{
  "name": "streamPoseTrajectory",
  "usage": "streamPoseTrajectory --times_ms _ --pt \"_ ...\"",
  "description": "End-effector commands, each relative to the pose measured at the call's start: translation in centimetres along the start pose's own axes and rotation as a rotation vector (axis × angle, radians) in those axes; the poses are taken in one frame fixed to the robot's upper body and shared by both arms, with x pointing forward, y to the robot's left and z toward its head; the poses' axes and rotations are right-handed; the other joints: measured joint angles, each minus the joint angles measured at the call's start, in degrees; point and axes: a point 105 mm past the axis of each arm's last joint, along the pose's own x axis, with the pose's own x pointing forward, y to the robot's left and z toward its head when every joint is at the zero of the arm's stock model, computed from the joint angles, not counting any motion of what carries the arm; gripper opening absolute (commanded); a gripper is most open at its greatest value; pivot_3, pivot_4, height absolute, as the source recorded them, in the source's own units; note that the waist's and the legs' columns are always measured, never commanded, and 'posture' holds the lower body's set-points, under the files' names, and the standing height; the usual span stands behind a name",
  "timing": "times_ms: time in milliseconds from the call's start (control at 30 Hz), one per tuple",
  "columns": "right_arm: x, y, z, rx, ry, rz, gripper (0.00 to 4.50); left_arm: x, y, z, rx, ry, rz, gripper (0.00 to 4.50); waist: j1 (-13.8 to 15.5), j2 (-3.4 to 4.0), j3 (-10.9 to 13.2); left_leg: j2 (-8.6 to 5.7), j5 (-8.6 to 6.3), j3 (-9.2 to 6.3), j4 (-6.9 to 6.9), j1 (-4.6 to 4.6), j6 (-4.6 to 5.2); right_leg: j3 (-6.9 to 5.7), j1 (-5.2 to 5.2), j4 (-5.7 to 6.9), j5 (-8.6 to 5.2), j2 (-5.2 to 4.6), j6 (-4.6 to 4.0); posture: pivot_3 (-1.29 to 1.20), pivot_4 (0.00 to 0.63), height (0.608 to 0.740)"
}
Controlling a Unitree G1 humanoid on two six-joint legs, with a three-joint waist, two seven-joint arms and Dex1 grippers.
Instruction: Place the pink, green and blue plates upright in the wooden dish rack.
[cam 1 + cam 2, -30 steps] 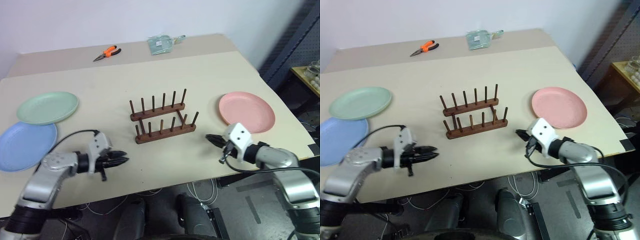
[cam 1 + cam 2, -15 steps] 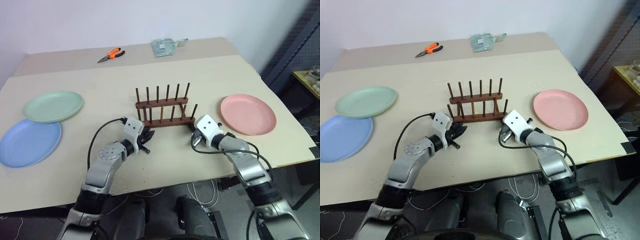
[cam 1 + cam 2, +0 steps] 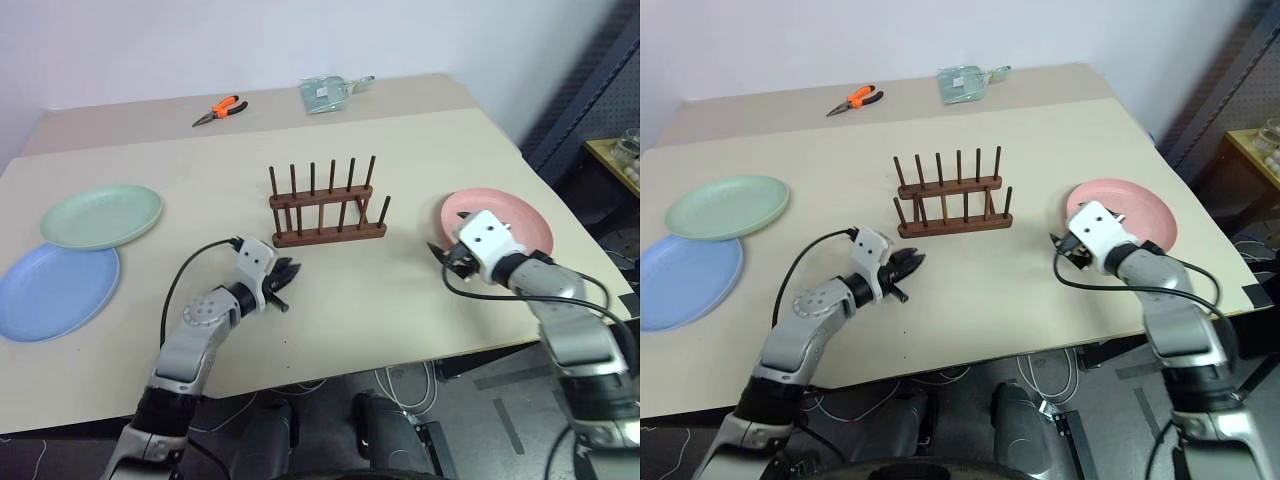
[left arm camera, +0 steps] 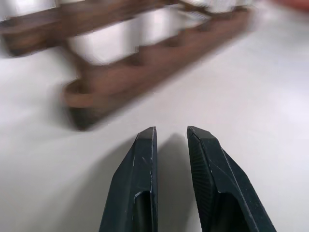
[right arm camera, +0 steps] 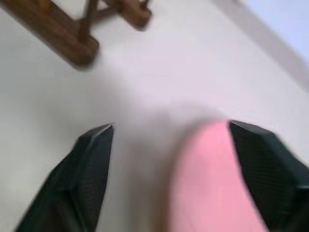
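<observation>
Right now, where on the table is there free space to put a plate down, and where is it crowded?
Bare table lies behind the wooden dish rack, up to the orange pliers and clear packet. Crowded: the far left, where the green plate overlaps the blue plate, and the right edge around the pink plate.

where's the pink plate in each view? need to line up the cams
Left eye view: pink plate at right, partly behind the right gripper.
Right eye view: same plate at right, right of the wooden dish rack.
Left wrist view: blurred reddish sliver at the corner, cannot tell.
Right wrist view: plate edge between the spread fingers.
Shared landmark: the rack, also seen by the left wrist.
</observation>
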Motion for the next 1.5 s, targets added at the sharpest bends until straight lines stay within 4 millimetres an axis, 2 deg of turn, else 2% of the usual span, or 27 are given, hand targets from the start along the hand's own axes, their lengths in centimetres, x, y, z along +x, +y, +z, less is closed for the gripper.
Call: streamPoseTrajectory --times_ms 33,133,200,233,400,433,500,567,633,700,767,833,900,1000,1133,1333,1500 --pt "-0.8 0.1 -0.8 0.005 0.052 -0.029 3.62 0.0 -2.9 2.7 0.017 -0.098 -0.171 0.98 -0.01 -0.04 0.03 0.01 0.00 0.00 0.01 0.00 0.00 0.00 0.00 -0.01 -0.05 0.00 -0.08 0.00 0.150 0.739" --pt "-0.5 -0.4 -3.0 0.047 0.146 -0.090 3.62 0.4 -3.7 3.4 0.028 -0.116 -0.225 0.98 -0.08 0.01 0.06 0.01 0.00 0.04 0.06 -0.01 0.00 0.01 0.00 0.00 -0.05 -0.03 -0.11 0.00 0.150 0.739" --pt "-0.2 -0.6 -4.1 0.078 0.186 -0.110 3.12 0.6 -4.1 4.1 0.045 -0.134 -0.248 0.98 -0.03 0.01 0.07 0.01 0.00 0.04 0.06 -0.01 0.00 0.00 0.00 -0.01 -0.04 -0.03 -0.12 0.00 0.150 0.739" --pt "-0.1 -0.6 -4.3 0.094 0.193 -0.113 2.80 0.7 -4.2 4.4 0.048 -0.142 -0.255 0.98 -0.01 0.02 0.07 0.01 0.00 0.04 0.05 -0.02 0.00 -0.01 -0.01 -0.01 -0.04 -0.03 -0.11 0.00 0.150 0.739" --pt "0.3 -1.1 -3.9 0.093 0.181 -0.133 0.23 0.8 -3.9 5.0 0.055 -0.151 -0.249 0.98 0.07 0.02 0.08 -0.02 -0.01 0.01 0.04 -0.11 0.03 -0.02 -0.04 -0.04 -0.05 -0.03 -0.09 0.00 0.150 0.739" --pt "0.4 -1.3 -3.5 0.080 0.163 -0.137 0.10 0.7 -3.7 5.0 0.054 -0.151 -0.242 0.98 0.07 0.02 0.09 -0.02 -0.01 0.01 0.05 -0.15 0.03 -0.02 -0.08 -0.04 -0.05 -0.03 -0.09 0.00 0.150 0.739" --pt "0.4 -2.2 -1.9 0.026 0.103 -0.165 0.10 0.4 -3.3 4.9 0.056 -0.153 -0.220 0.98 0.01 0.02 0.09 -0.02 -0.01 0.01 0.08 -0.21 0.03 -0.02 -0.12 -0.04 -0.04 -0.03 -0.09 0.00 0.150 0.739" --pt "0.4 -3.3 1.3 -0.009 -0.025 -0.193 0.10 0.0 -2.4 4.7 0.054 -0.148 -0.172 0.98 -0.15 0.06 0.11 -0.02 -0.01 0.01 0.07 -0.22 0.03 -0.02 -0.16 -0.03 -0.04 -0.02 -0.08 0.00 0.150 0.739" --pt "0.1 -4.0 5.7 0.053 -0.219 -0.183 0.10 -0.5 -1.4 4.4 0.055 -0.144 -0.127 0.98 -0.38 0.17 0.18 -0.01 -0.01 0.06 0.08 -0.35 0.03 0.03 -0.35 0.02 -0.03 -0.02 -0.08 0.00 0.150 0.739" --pt "-0.6 -3.8 11.1 0.231 -0.461 -0.097 0.10 -1.0 -0.7 4.3 0.044 -0.148 -0.094 0.98 -0.62 0.25 0.24 0.02 0.00 0.11 0.11 -0.61 0.04 0.09 -0.71 0.11 0.04 0.03 -0.12 0.00 0.150 0.739" --pt "-1.9 -3.1 15.5 0.425 -0.657 0.043 0.10 -1.3 -0.4 4.3 0.042 -0.152 -0.080 0.98 -0.39 0.26 0.25 0.09 0.00 0.01 0.11 -0.68 0.04 0.05 -0.81 0.18 0.16 0.14 0.03 0.00 0.150 0.739" --pt "-3.3 -2.2 19.0 0.602 -0.823 0.194 0.10 -1.4 -0.3 4.4 0.043 -0.154 -0.078 0.98 0.07 0.24 0.25 0.11 0.00 -0.17 0.11 -0.73 0.04 -0.09 -0.81 0.18 0.24 0.16 -0.09 0.00 0.150 0.739" --pt "-3.8 -1.8 21.0 0.754 -0.906 0.298 0.10 -1.5 -0.3 4.4 0.046 -0.155 -0.076 0.98 0.30 0.24 0.24 0.09 0.00 -0.25 0.10 -0.77 0.04 -0.19 -0.78 0.14 0.28 0.12 -0.17 0.00 0.150 0.739" --pt "-3.4 -1.4 22.0 0.894 -0.927 0.373 0.10 -1.6 -0.1 4.6 0.043 -0.165 -0.065 0.98 0.36 0.23 0.24 -0.03 0.00 -0.20 0.14 -0.85 0.04 -0.14 -0.78 0.02 0.18 -0.03 -0.36 0.00 0.150 0.739" --pt "-2.3 -0.9 21.9 0.935 -0.884 0.399 0.10 -1.7 -0.2 4.8 0.039 -0.177 -0.057 0.98 0.04 0.25 0.25 -0.08 0.00 -0.10 0.16 -0.86 0.04 -0.07 -0.80 0.01 0.18 -0.09 -0.36 0.00 0.150 0.739" --pt "-0.3 -0.3 20.3 0.988 -0.788 0.430 0.10 -2.1 -0.6 4.7 0.033 -0.179 -0.057 0.98 -0.26 0.28 0.25 0.02 0.00 -0.06 0.08 -0.83 0.04 -0.08 -0.90 0.10 0.20 0.03 -0.37 0.00 0.150 0.739" --pt "1.3 -0.3 18.9 1.107 -0.729 0.470 0.10 -2.3 -0.7 4.7 0.029 -0.174 -0.058 0.98 -0.22 0.28 0.25 0.02 0.00 -0.04 0.08 -0.83 0.04 -0.07 -0.89 0.10 0.20 0.03 -0.37 0.00 0.150 0.739"
